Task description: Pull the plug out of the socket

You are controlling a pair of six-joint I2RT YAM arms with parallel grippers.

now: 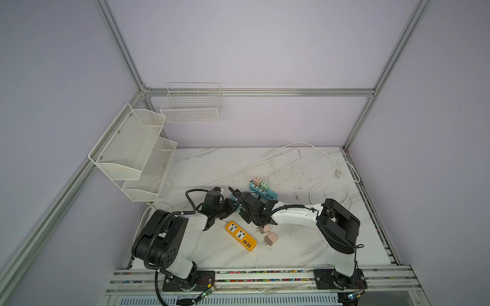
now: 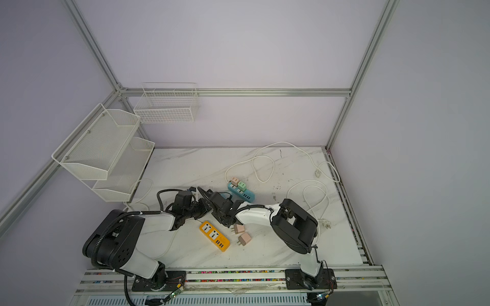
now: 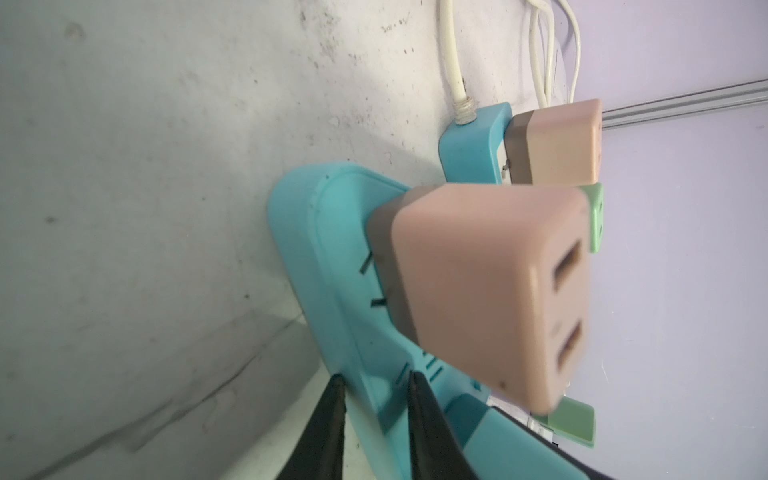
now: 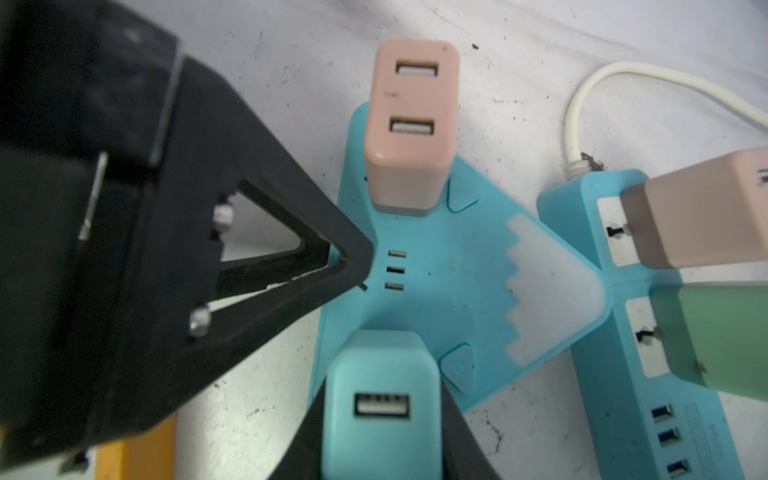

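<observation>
Currently, teal charger (image 4: 376, 374): sitting plugged into the teal triangular socket (image 4: 449, 291) near the middle of the marble tabletop (image 1: 291, 251), its USB face looking up at my right wrist camera.
Right gripper (image 4: 380, 436): its black fingers are squeezing the charger's two flat sides; I am judging this to be the grip for the pull.
Left gripper (image 3: 374, 386): its pointed fingers are pinching the socket's rim, probably pinning the body down so it is not lifting with the plug.
Pink charger (image 4: 409, 124): standing in the same socket, with nothing touching it.
Materials: everything is looking like smooth moulded plastic with rounded corners; the socket is carrying a frosted, saw-edged panel.
Neighbours: a blue power strip (image 4: 615, 415) is lying against the socket's frosted corner; a yellow power strip (image 1: 240, 235) is lying empty nearer me.
</observation>
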